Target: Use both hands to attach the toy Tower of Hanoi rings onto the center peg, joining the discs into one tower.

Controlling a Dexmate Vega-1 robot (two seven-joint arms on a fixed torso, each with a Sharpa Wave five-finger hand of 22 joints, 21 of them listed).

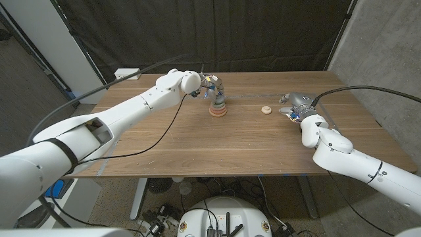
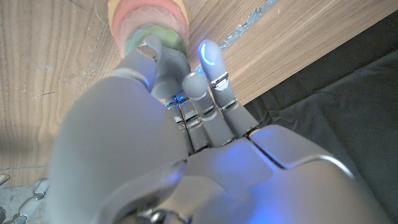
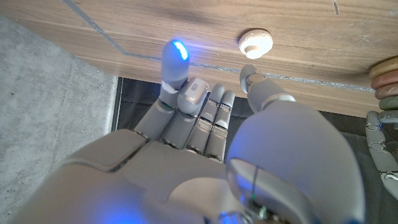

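The left hand (image 1: pixel 212 85) is at the top of the stacked tower (image 1: pixel 218 106), fingers curled around its upper rings; whether it truly grips them I cannot tell. It should steady the peg without tilting it. The right hand (image 1: pixel 297 105) holds nothing, fingers loosely apart, near the last small disc (image 1: pixel 266 110) on the table (image 1: pixel 197 145); pinch that by its rim next.

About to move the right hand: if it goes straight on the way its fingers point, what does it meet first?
Probably the small pale wooden disc, lying alone on the table ahead of the right hand; the ring tower stands farther along. Depth is uncertain.
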